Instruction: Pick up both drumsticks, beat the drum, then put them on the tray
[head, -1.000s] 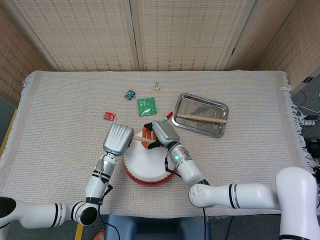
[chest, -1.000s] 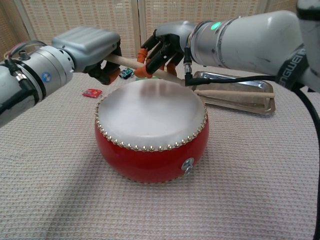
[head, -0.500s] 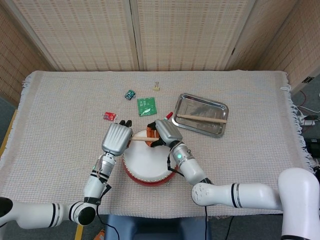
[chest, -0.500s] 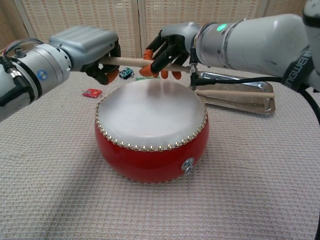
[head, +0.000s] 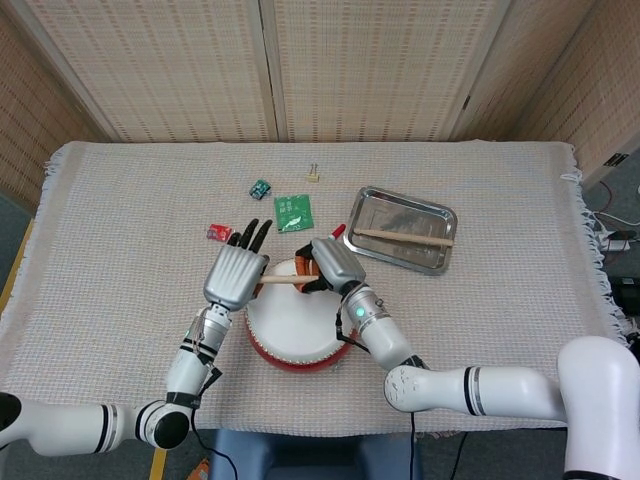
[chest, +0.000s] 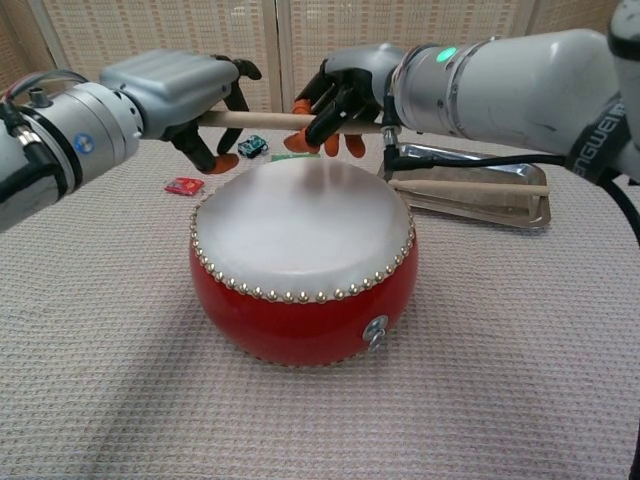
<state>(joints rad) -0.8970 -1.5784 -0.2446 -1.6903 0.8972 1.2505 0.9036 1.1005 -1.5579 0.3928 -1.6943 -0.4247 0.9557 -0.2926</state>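
A red drum (head: 295, 322) with a white skin (chest: 300, 215) stands at the table's near middle. One wooden drumstick (chest: 262, 120) hangs level above the drum's far edge. My right hand (head: 330, 265) grips its right part (chest: 345, 100). My left hand (head: 236, 272) is at the stick's left end with its fingers (head: 250, 234) spread out straight. The stick passes under that palm (chest: 175, 85), and I cannot tell whether it still touches. A second drumstick (head: 405, 237) lies in the metal tray (head: 385, 212) at the right, also visible in the chest view (chest: 470, 187).
Beyond the drum lie a green packet, a small red item (head: 219, 233), a teal item (head: 260, 188), a binder clip (head: 313, 175) and a red-capped pen (head: 335, 233). The tray (chest: 480, 205) sits just behind my right forearm.
My left hand's fingers have uncurled from the drumstick and spread out. The stick has swung from tilted to level, and my right hand has closed around it.
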